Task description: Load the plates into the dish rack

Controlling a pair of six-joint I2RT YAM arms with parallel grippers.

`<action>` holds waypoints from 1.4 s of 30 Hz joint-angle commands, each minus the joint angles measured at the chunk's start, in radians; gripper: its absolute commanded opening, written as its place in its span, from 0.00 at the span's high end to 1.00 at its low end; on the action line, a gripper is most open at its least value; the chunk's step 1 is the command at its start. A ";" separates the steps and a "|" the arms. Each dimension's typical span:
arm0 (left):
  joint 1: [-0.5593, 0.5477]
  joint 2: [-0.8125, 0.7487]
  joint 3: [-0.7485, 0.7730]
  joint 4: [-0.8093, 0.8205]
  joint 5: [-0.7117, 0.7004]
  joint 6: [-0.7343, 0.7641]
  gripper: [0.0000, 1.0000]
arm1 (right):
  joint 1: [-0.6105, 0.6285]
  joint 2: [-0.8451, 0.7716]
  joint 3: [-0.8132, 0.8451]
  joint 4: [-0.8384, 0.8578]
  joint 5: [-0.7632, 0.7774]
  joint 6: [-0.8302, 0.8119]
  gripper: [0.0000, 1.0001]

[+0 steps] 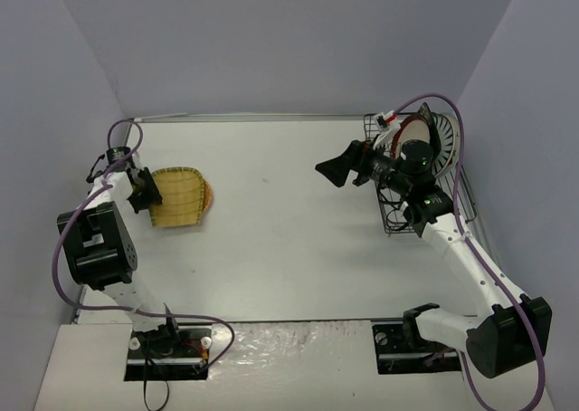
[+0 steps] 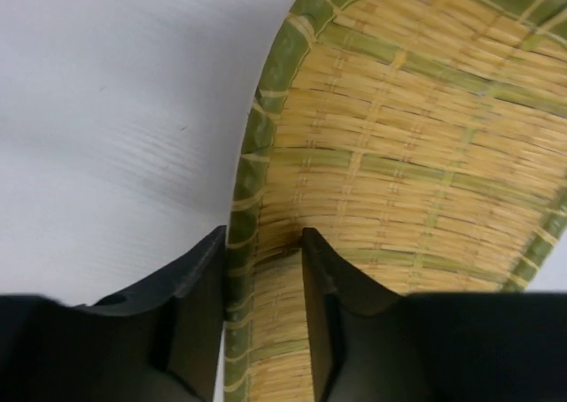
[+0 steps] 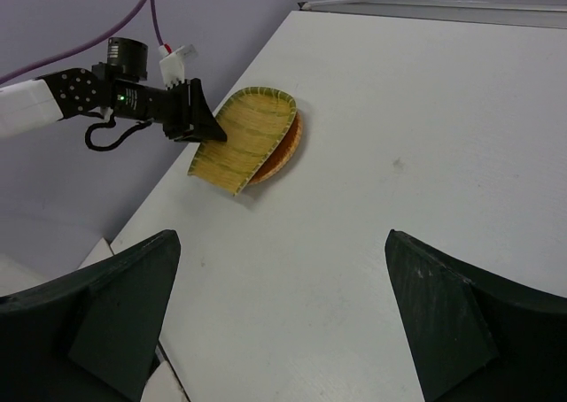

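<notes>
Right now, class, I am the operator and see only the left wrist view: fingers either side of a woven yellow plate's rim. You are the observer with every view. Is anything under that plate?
Observer: Yes. An orange-brown plate lies under the yellow plate.
Operator: Where is the dish rack?
Observer: Over on the right side. The dish rack already holds other plates.
Operator: And the right gripper?
Observer: The right gripper is open, holds nothing, and is just left of the rack.
</notes>
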 commanded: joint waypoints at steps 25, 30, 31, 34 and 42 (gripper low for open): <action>-0.189 -0.369 -0.022 0.226 0.270 -0.442 1.00 | 0.096 0.038 0.032 0.115 0.048 0.115 0.02; -0.194 -0.442 -0.054 0.315 0.344 -0.541 1.00 | 0.157 0.125 0.089 0.135 0.055 0.148 0.02; -0.199 -0.461 -0.066 0.338 0.356 -0.558 1.00 | 0.169 0.144 0.107 0.126 0.064 0.147 0.03; -0.224 -0.527 -0.106 0.394 0.401 -0.603 1.00 | 0.194 0.201 0.156 0.102 0.096 0.151 0.03; -0.318 -0.659 -0.177 0.484 0.442 -0.679 1.00 | 0.219 0.301 0.259 0.093 0.062 0.175 0.04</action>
